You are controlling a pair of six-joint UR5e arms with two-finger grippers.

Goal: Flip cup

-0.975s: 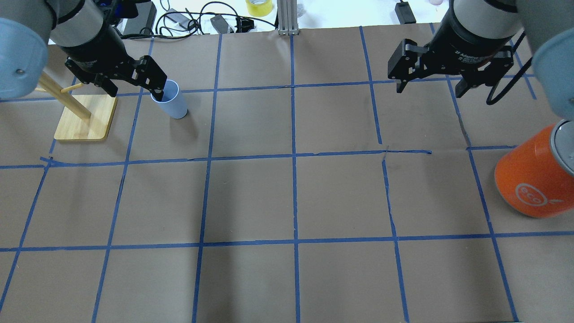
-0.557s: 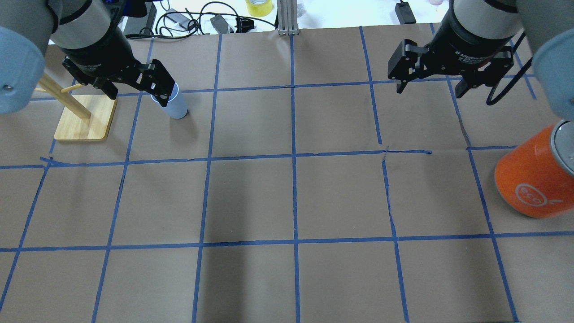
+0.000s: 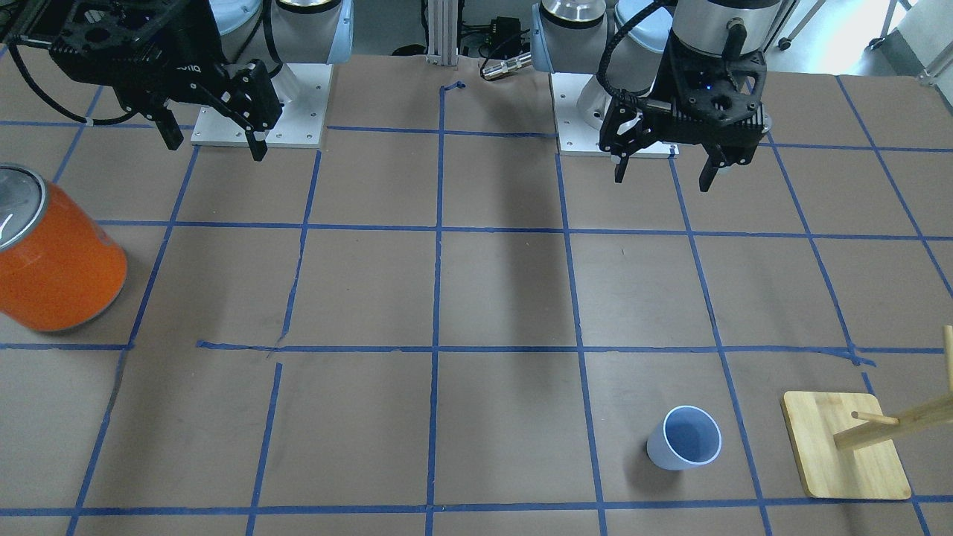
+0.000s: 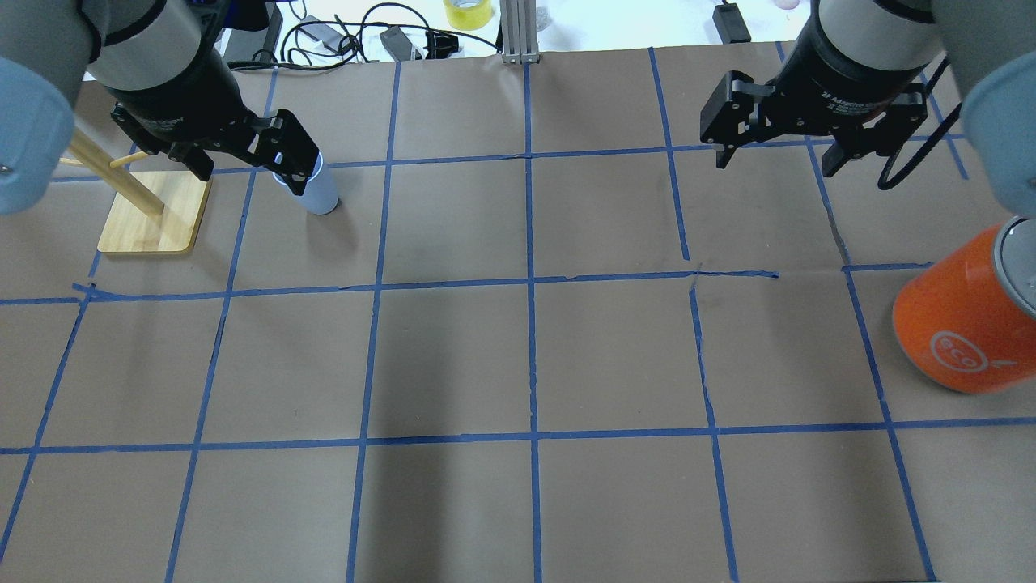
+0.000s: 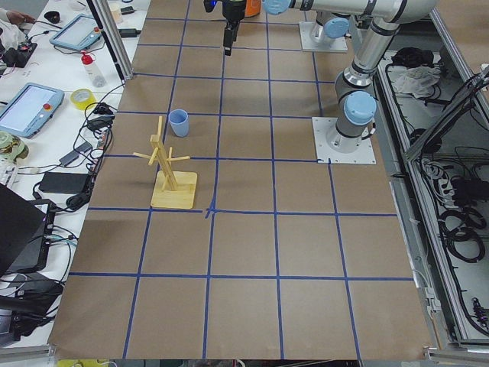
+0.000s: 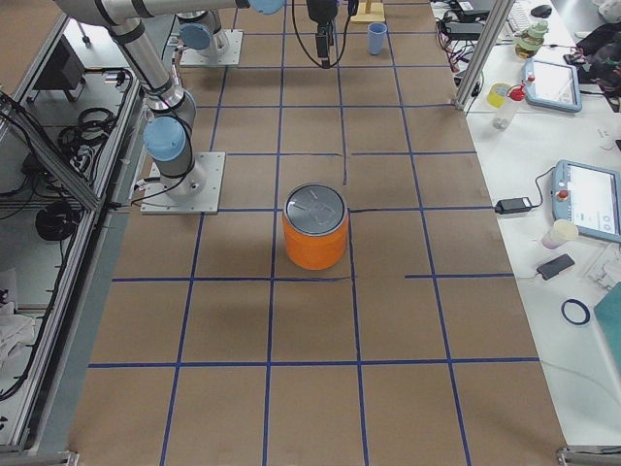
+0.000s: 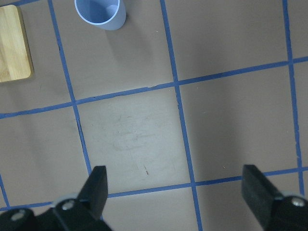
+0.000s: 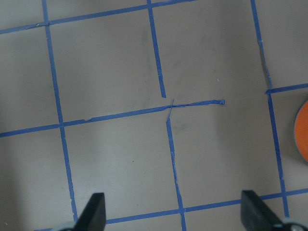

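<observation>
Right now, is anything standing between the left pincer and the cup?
Nothing visible. Only bare table lies between the open left pincer and the upright cup. The wooden rack stands off to the cup's side, apart from it.

Robotics lab, paper-covered table (image 4: 453, 356) with blue tape grid (image 4: 532, 364), teach pendants (image 6: 587, 199), tangled cables (image 4: 340, 36), aluminium framing (image 4: 515, 28)

- Cups: one, the cup (image 3: 685, 438), pale blue, just beside the wooden stand (image 3: 845, 447).
- Wooden stands: one, a flat base with a pegged post.
- Orange cans: one, the orange can (image 3: 56, 268), silver-lidded, well apart from the wooden stand.
- Grippers, mine: two. My left gripper (image 3: 661, 181) is the nearer to the wooden stand and my right gripper (image 3: 215, 149) the farther. Each has two fingers.
- Tables: one, the table (image 3: 506, 298), gridded in blue tape.
</observation>
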